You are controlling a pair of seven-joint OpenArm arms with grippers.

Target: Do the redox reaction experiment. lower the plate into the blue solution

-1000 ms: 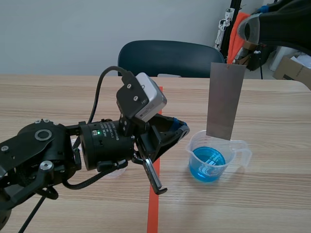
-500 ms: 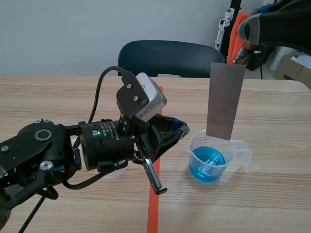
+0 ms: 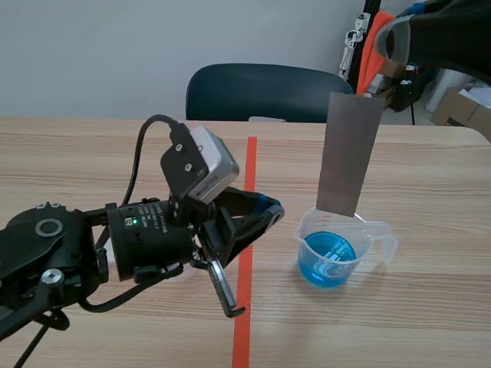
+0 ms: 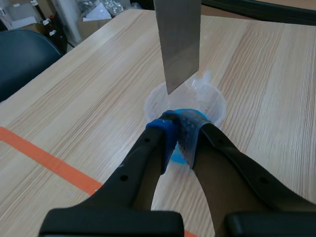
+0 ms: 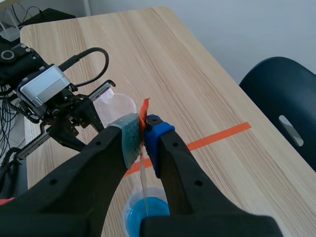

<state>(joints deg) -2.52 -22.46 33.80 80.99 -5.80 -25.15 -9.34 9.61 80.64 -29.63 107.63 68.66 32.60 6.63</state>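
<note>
Above the clear plastic beaker (image 3: pixel 368 231) of blue solution (image 3: pixel 326 262) hangs the grey metal plate (image 3: pixel 347 153) — on an orange strip pinched by the right gripper (image 5: pixel 143 129). Left gripper (image 4: pixel 177 131) beside the beaker — fingers pressed together, empty.

The left arm (image 3: pixel 69 245) lies low at the lower left — jaws pressed together, holding nothing. The right arm (image 3: pixel 453 34) is high at the upper right — jaws pinching the orange strip that holds the plate (image 3: pixel 349 153).

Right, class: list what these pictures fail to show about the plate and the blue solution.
Left wrist view: plate top, cut off by the edge; beaker front, behind left hand.
Right wrist view: most of the blue solution, behind right hand.
</note>
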